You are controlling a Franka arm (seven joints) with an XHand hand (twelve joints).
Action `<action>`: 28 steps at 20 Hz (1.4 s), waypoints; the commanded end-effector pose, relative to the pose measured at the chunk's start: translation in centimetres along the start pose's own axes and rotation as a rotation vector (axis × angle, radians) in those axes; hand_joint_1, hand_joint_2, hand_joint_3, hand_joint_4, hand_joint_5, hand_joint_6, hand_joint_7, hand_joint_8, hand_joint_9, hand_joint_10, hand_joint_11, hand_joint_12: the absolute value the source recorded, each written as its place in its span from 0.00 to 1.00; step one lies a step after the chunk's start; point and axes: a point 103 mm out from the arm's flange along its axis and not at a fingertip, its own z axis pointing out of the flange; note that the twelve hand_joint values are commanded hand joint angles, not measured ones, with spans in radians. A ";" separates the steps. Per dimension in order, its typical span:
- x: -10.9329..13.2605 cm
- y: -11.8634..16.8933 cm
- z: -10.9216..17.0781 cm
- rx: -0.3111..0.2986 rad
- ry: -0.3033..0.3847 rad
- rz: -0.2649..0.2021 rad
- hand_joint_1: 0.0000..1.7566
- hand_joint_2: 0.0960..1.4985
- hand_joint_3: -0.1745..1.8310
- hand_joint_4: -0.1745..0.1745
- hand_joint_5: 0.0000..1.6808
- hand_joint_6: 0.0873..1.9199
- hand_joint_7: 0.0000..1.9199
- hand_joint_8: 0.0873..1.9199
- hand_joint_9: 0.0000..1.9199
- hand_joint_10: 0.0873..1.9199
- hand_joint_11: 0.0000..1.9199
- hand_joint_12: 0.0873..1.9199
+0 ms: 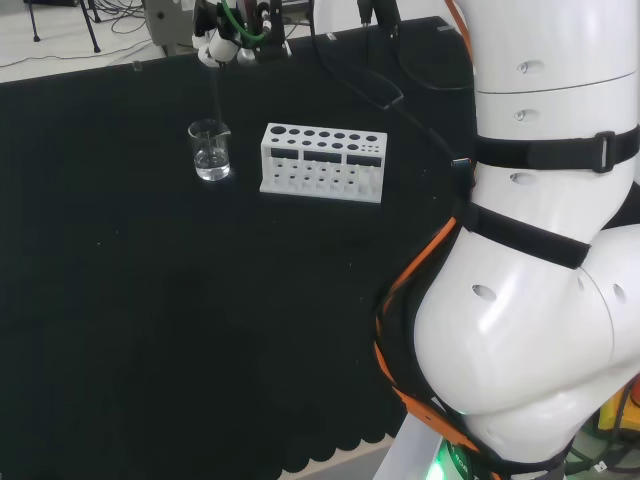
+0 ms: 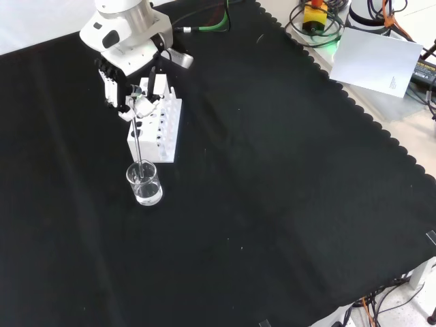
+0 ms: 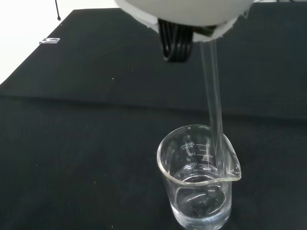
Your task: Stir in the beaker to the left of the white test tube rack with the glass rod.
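Observation:
A clear glass beaker [image 1: 210, 150] [image 2: 145, 184] [image 3: 199, 179] with a little clear liquid stands on the black cloth, left of the white test tube rack [image 1: 322, 161] [image 2: 156, 127] in the head view. The hand [image 1: 232, 40] [image 2: 129, 88] hangs above the beaker, its fingers curled round the top of a glass rod [image 1: 214, 95] [image 2: 139, 146] [image 3: 214, 110]. The rod points down, and its lower end is inside the beaker near the spout. A blurred white part of the hand [image 3: 187, 9] shows in the wrist view.
The arm's big white links [image 1: 540, 250] stand at the right of the head view. Cables [image 1: 370, 80] lie on the cloth behind the rack. A sheet of paper [image 2: 381, 61] and gear sit beyond the cloth's scalloped edge in the front view.

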 end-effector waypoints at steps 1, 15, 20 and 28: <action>1.0 -0.8 0.8 0.020 0.009 -0.005 0.75 0.41 0.45 0.00 0.72 0.24 0.61 0.60 0.87 0.41 0.82 0.37; 3.5 0.9 2.3 0.024 0.028 -0.033 0.75 0.41 0.45 0.00 0.72 0.24 0.60 0.60 0.87 0.41 0.82 0.37; 1.1 2.3 2.5 0.055 0.070 -0.014 0.75 0.42 0.45 0.00 0.72 0.25 0.60 0.60 0.87 0.41 0.82 0.37; -1.6 1.2 1.6 0.029 0.029 0.023 0.74 0.42 0.45 0.00 0.71 0.25 0.60 0.60 0.87 0.41 0.82 0.37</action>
